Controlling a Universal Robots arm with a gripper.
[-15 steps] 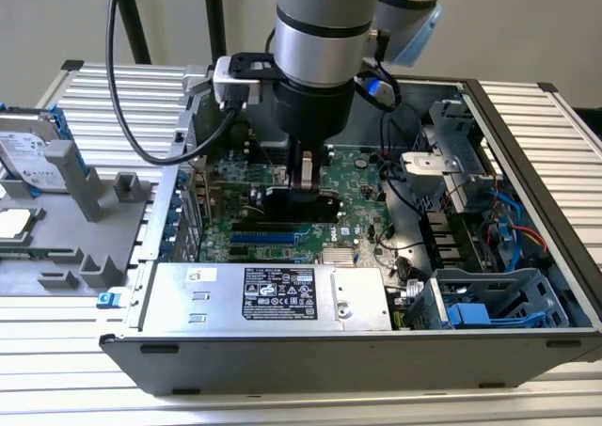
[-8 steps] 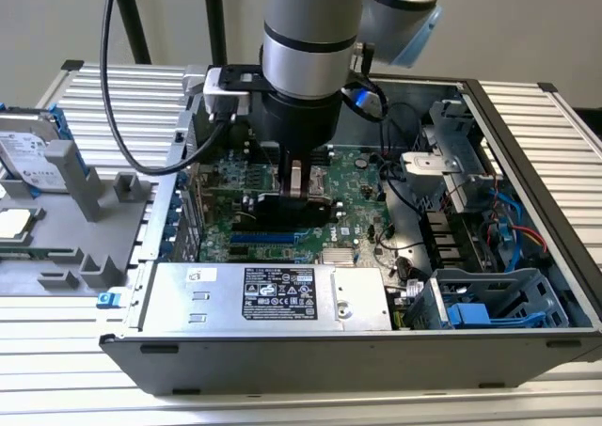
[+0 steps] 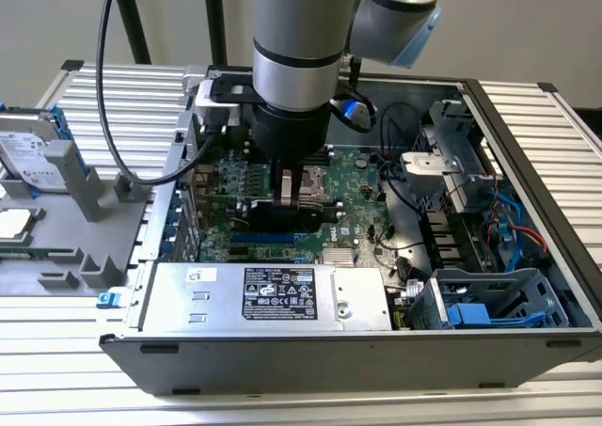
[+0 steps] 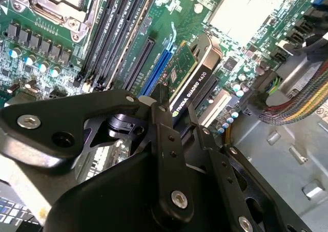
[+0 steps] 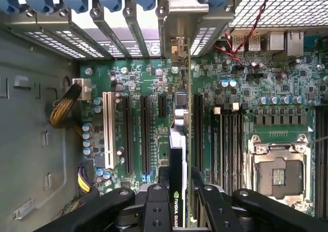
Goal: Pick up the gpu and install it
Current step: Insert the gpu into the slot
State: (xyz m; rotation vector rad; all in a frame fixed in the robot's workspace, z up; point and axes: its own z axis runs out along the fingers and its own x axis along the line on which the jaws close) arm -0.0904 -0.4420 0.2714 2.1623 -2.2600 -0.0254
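black fingers (image 4: 169, 134) of the gripper (image 5: 179, 191) pinch the gpu (image 5: 177, 155) edge-on, upright over the motherboard (image 5: 133, 78) slots inside the case (image 3: 527, 341). its lower edge is hidden, so seating is unclear. the second wrist view shows its green board and black shroud; in the exterior view it shows as a dark shape below the gripper.

The arm (image 3: 293, 31) was a thick silver-grey cylinder with a black band, ending in a black wrist section; a pale blue cap covered one joint. A black cable (image 3: 118, 106) hung beside it. The gripper (image 4: 174, 134) was matte black, its flat linkage bars (image 4: 166, 160) joined by silver screws (image 4: 179, 199) and round pivots.
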